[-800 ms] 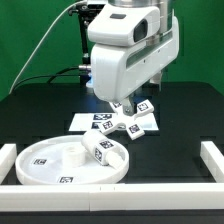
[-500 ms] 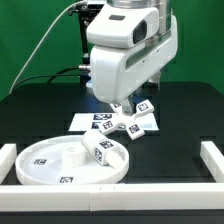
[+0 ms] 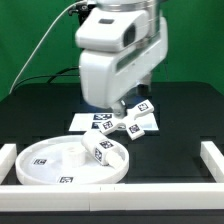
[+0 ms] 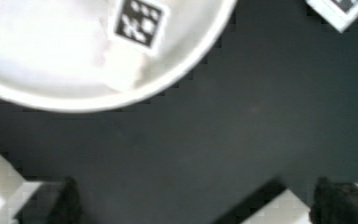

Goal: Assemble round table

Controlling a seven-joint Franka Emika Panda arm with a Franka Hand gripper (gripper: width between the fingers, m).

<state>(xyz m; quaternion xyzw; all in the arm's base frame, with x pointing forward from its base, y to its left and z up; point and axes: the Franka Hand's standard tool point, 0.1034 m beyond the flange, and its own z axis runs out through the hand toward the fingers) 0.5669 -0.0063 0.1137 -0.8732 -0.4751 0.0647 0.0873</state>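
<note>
- White plastic border rail (image 3: 100, 192) lies nearest, along the front edge of the black table (image 3: 185, 110); it is no part of the kit and is to be left alone.
- Just behind it, toward the exterior view's left, the round disc (image 3: 40, 165) rests flat, rim upward, with its hub (image 3: 72, 152) at the centre.
- The short leg (image 3: 100, 152) is seen inside the disc, beside the hub and near the rim. It lies on its side.
- Further back, the marker board (image 3: 85, 122) lies flat. The cross-shaped base (image 3: 137, 122) rests at its edge on the exterior view's right, close behind the disc.
- The gripper (image 4: 194, 203) hangs over bare table beside the disc rim. In the wrist view its fingers (image 4: 51, 200) are spread with nothing between them, so no part is held.
- Step in hand, as judged: an approach to fetch a part, most likely the leg, since it must be seated in the hub before the base is fitted.
- For the next move, the spread jaws would have to be centred over the leg and lowered inside the rim.
- The raised rim and the hub crowd the leg, and a finger could strike either.
- Farthest back, the arm (image 3: 115, 50) hides part of the table.
</note>
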